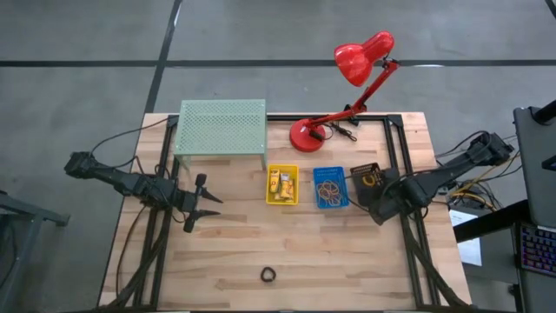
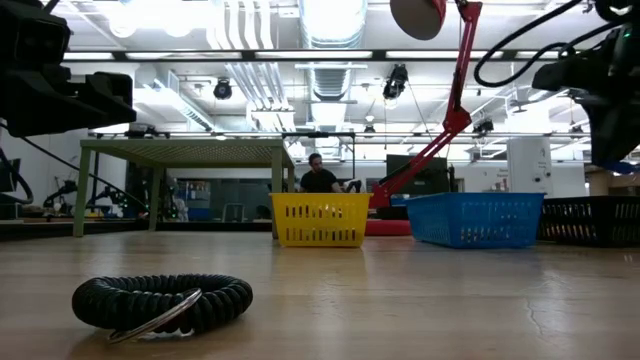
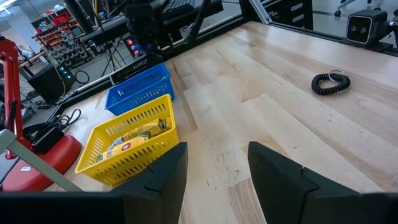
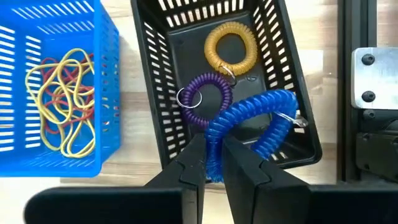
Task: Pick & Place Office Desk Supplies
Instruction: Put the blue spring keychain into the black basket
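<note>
My right gripper [image 4: 214, 163] hangs over the black basket [image 4: 155, 93] at the table's right, shut on a blue coil ring [image 4: 255, 118]. A purple coil ring [image 4: 205, 96] and a yellow coil ring [image 4: 230, 42] lie on that basket's bottom. The blue basket [image 1: 330, 187] holds rubber bands [image 4: 59, 93]. Yellow packets [image 3: 134, 134] lie in the yellow basket [image 1: 281, 184]. A black coil ring [image 1: 268, 275] lies on the bare table near its front edge. My left gripper [image 1: 204, 202] waits open at the left, well above the table. My right gripper pinches the blue coil ring between its two fingers at the part of the loop nearest me [image 4: 215, 146]. The fingers point steeply down from above. The rest of the loop reaches out over the black basket's inside; whether it touches the basket I cannot tell.
A pale green mesh shelf [image 1: 221, 130] stands at the back left and a red desk lamp [image 1: 347, 87] at the back middle. The three baskets stand in a row right of centre. Bare wood lies between the baskets and the front edge. A person shows beyond the table.
</note>
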{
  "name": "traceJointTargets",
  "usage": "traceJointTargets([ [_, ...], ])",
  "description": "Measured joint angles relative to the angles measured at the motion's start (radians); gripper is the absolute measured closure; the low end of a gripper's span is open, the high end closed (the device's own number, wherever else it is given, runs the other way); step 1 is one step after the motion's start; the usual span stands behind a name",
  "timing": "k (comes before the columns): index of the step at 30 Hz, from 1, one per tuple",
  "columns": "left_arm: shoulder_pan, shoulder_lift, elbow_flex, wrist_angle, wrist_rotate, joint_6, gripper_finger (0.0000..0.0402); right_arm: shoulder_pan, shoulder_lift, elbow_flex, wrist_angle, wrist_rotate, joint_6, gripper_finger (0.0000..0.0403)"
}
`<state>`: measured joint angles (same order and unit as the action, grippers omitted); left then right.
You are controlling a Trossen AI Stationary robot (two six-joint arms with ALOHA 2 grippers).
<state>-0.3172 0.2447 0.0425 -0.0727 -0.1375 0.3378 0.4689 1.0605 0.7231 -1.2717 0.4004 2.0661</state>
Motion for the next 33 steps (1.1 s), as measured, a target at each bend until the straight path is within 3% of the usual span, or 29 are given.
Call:
traceJointTargets([
  [16,0.0,0.0,0.0,0.0,0.0,0.003,0.0229,-0.202,-0.001,0.011,0.059,-0.017,-0.285,0.0364],
  [27,0.0,0.0,0.0,0.0,0.0,0.003,0.0229,-0.349,-0.001,-0.012,0.163,-0.064,-0.552,0.0364],
  [33,0.0,0.0,0.0,0.0,0.0,0.003,0.0228,-0.42,0.003,-0.036,0.187,-0.139,-0.599,0.0364],
])
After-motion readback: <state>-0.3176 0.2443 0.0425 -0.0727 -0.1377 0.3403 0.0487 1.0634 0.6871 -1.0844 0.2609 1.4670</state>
